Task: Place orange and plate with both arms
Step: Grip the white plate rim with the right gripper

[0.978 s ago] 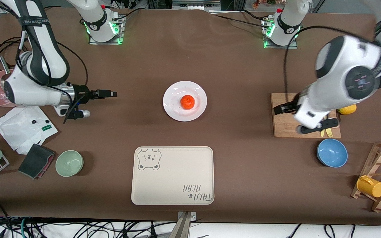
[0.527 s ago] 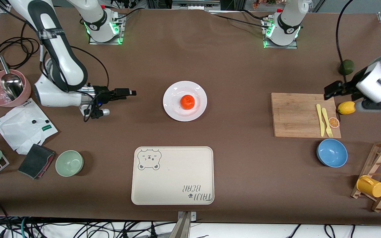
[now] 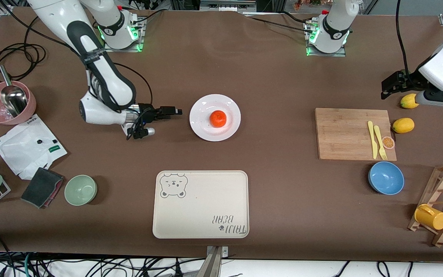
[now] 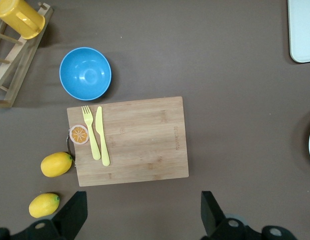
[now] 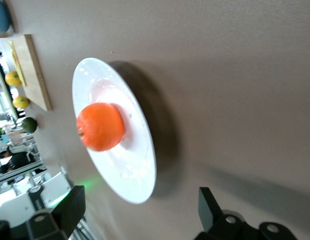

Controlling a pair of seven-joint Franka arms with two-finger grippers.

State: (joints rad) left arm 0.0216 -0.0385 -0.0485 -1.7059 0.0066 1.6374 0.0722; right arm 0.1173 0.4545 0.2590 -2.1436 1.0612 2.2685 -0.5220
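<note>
**Two open claws, orange on the plate at mid-desk**

Two claws show, and we see both with their fingers spread and nothing between them. We find the right claw [image 3: 173, 112] low over the bare desk [image 3: 275, 80], tilted downward and aimed at the plate [image 3: 227, 132], just beside its rim on the right arm's end. In the right wrist view its two dark fingertips [image 5: 207, 207] stand well apart, with the plate [image 5: 140, 172] ahead of them.

We see the orange [image 3: 218, 118] sitting on the plate, about in its middle; the right wrist view shows the orange [image 5: 100, 126] glossy and whole, resting on the white surface.

We find the left claw [image 3: 388, 86] up in the air near the left arm's end of the desk, over the brown surface beside a lemon [image 3: 408, 100]. Its wrist view shows the fingers [image 4: 211, 212] set wide apart above the cutting board [image 4: 140, 145].

On that cutting board [image 3: 344, 134] lie a yellow fork [image 3: 379, 142], a yellow knife [image 3: 371, 138] and an orange slice [image 3: 388, 142]. A second lemon [image 3: 403, 125] lies just beside the board, and a blue bowl [image 3: 386, 177] sits nearer to the front camera than the board.

We note the cream bear-print tray [image 3: 200, 204] nearer to the front camera than the plate, apart from it, and a green bowl [image 3: 80, 189] toward the right arm's end.
</note>
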